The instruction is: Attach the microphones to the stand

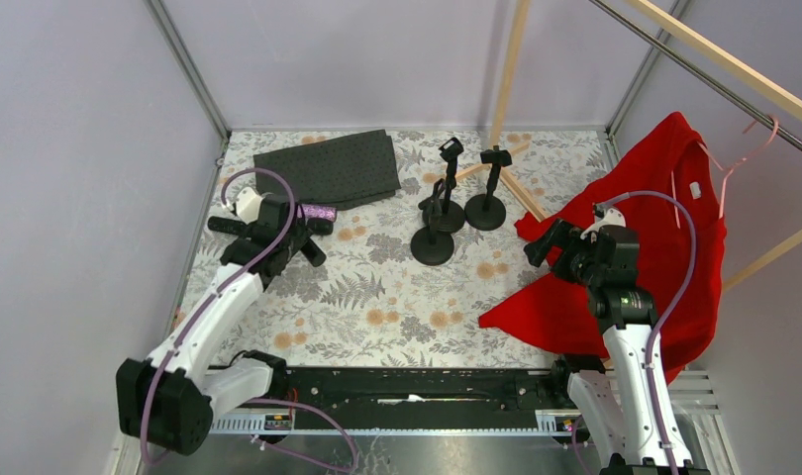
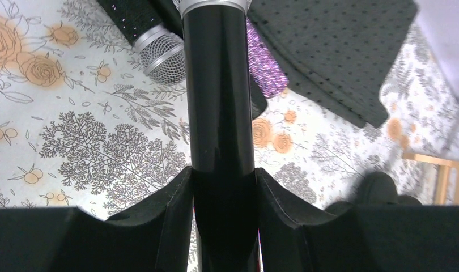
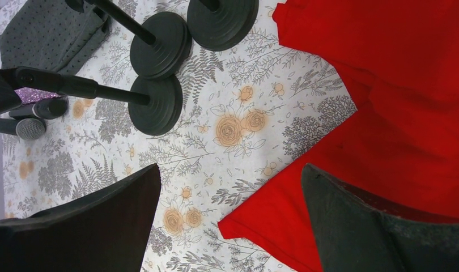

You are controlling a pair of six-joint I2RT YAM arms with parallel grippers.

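Black microphone [image 2: 219,96] sits pinched in left gripper [image 2: 222,175].

Bright, even, diffuse light falls from above; the stands [image 1: 433,245] throw only faint, short shadows around their bases on the floral table [image 1: 377,297]. Left of the stands, the glossy black microphone [image 2: 219,85] carries pale vertical glare streaks. Right of them, the right gripper [image 3: 230,170] shows dark, soft-edged fingers [image 3: 91,226] close to the lens. The overhead view is sharp.

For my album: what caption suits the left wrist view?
Left fingers grip a black microphone; a purple glitter microphone lies beyond on the floral tablecloth.
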